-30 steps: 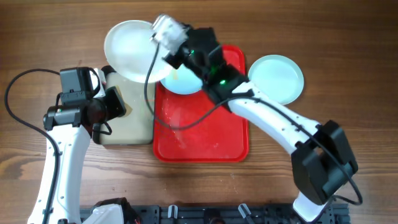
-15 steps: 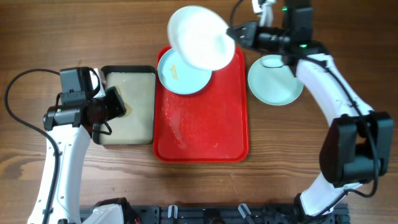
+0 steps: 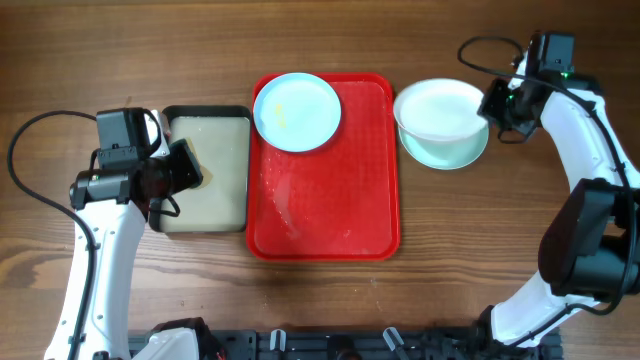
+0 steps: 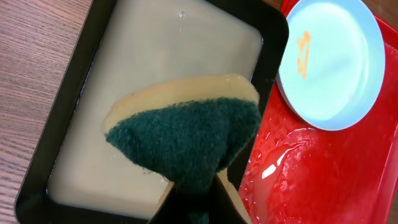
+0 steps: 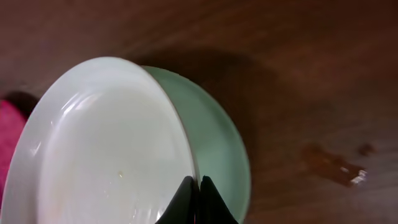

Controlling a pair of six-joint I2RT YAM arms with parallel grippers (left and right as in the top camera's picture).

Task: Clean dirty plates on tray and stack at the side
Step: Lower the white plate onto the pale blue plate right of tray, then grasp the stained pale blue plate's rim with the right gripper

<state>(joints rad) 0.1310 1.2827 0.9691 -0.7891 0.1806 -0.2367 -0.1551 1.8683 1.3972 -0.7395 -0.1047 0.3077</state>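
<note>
left arm [image 3: 97,250]: white links, black joints, black cable [image 3: 11,155] | right arm [image 3: 585,125]: same, green light [image 3: 513,97]

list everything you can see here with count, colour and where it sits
tray: 1, red, centre of the table, wet
blue plate: 1, light blue with an orange smear, tray's far left corner
white plate: 1, white, held tilted over the aqua plate
aqua plate: 1, pale aqua, on the table right of the tray
basin: 1, black rim, cloudy water, left of the tray
sponge: 1, green on yellow, above the basin
table: 1, brown wood
left end effector: 1, black, shut on the sponge
right end effector: 1, black, shut on the white plate's rim
</note>
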